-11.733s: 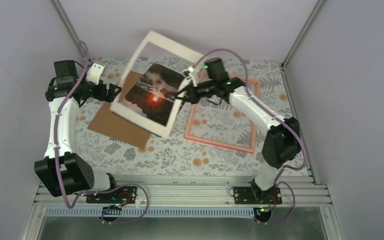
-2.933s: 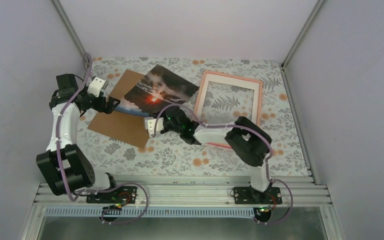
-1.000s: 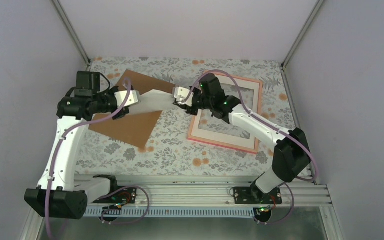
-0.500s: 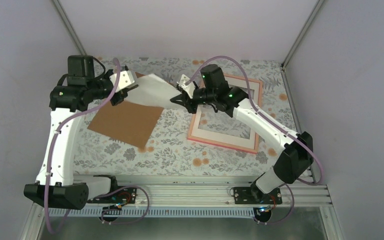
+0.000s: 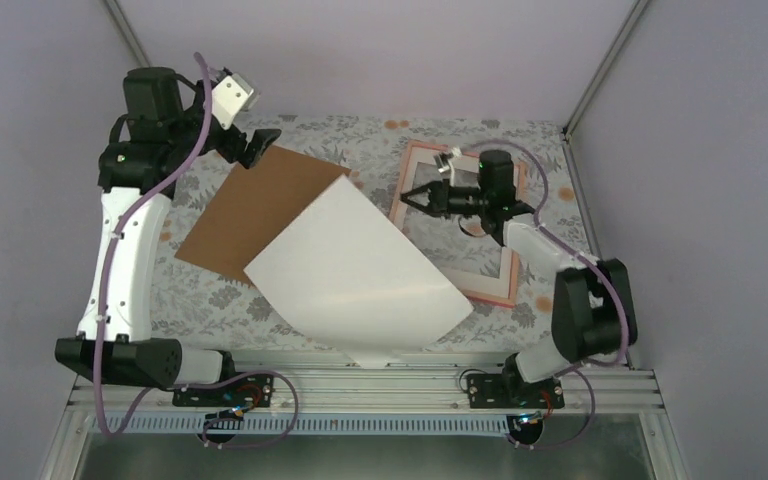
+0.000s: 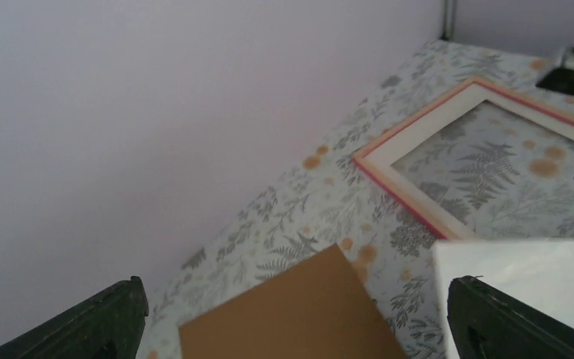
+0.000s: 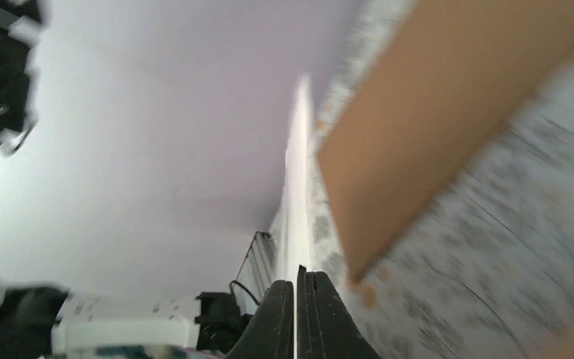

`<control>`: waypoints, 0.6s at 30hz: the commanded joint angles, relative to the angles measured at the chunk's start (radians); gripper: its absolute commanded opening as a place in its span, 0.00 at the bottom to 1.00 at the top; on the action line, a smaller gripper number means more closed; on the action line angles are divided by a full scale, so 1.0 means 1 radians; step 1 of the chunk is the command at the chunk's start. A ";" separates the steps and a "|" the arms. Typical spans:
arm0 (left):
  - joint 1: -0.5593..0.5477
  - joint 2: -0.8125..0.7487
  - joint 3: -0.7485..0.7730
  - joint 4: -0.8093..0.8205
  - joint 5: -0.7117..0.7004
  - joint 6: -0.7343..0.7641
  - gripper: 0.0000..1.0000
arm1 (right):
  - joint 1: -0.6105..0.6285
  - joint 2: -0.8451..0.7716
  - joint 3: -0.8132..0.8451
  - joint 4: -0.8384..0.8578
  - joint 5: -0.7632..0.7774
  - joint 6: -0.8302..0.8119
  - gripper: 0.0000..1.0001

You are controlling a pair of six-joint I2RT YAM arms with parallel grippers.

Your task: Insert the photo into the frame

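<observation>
The photo [image 5: 360,270] hangs in the air above the table middle, its plain white back towards the top camera. My right gripper [image 5: 410,196] is shut, clear of its far right edge; in the right wrist view the photo [image 7: 297,179] shows edge-on as a thin white line by my shut right gripper [image 7: 297,280]. The pink frame [image 5: 507,285] lies flat under the right arm, also seen as the frame [image 6: 377,173] in the left wrist view. My left gripper [image 5: 253,150] is raised at the back left, open and holding nothing; its view shows the left gripper [image 6: 297,299] wide apart.
A brown board [image 5: 245,210] lies flat on the floral cloth left of the frame, partly under the photo. A white card mat [image 6: 411,138] sits inside the frame. Walls close the back and both sides.
My left gripper let go of the photo, opened and rose to the back left. My right gripper drew back right over the frame, and the photo swung toward the front with its white back showing.
</observation>
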 commanded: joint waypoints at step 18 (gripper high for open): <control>0.038 0.097 -0.629 -0.014 0.041 0.008 0.97 | -0.207 0.302 0.079 -0.634 0.085 -0.699 0.50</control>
